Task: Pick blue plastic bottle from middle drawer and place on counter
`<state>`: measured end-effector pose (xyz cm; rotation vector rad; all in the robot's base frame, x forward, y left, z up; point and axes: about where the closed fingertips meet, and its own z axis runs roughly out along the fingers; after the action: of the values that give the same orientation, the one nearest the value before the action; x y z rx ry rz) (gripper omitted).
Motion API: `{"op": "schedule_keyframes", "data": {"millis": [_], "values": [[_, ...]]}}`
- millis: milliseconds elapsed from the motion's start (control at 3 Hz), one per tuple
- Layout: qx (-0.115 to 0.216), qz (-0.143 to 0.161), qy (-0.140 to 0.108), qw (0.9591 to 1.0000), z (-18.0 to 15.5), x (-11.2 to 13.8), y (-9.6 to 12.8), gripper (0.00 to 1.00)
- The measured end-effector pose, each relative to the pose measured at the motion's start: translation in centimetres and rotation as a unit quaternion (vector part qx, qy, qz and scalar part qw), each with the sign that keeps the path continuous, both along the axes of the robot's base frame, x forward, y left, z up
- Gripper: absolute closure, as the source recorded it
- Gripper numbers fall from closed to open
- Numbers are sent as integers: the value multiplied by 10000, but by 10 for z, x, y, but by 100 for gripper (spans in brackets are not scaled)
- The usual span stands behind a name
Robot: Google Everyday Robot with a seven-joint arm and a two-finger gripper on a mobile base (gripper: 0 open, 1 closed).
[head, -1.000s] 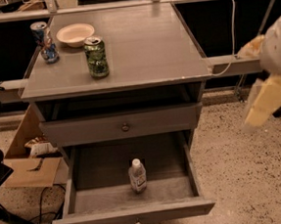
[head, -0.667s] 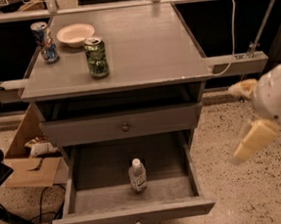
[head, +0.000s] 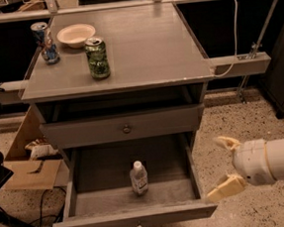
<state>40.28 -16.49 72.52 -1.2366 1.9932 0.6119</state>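
Wide-spread, empty tool (head: pixel 226 165) hangs low, just off the right front corner of the drawer (head: pixel 136 216); bottle (head: pixel 138 177) stands upright mid-drawer, probably light, so a sideways reach risks clipping the wall or toppling it.

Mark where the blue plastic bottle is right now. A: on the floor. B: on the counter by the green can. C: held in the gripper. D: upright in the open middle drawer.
D: the blue plastic bottle stands upright in the open middle drawer, while the gripper, open and empty, is to the right of the drawer's front corner.
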Motion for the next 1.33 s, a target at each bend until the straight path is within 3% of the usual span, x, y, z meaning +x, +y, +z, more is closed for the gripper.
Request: {"op": "schedule_keyframes", "data": {"millis": [333,667,1000,1333], "values": [[59,-304,-164,9994,-9,17,-4,0],[31,-287,-168,9994,-7,16,-4,0],[220,-60,-152,9996,-39,27,16,0],[500,296,-53,9983,-96,46,63,0]]}}
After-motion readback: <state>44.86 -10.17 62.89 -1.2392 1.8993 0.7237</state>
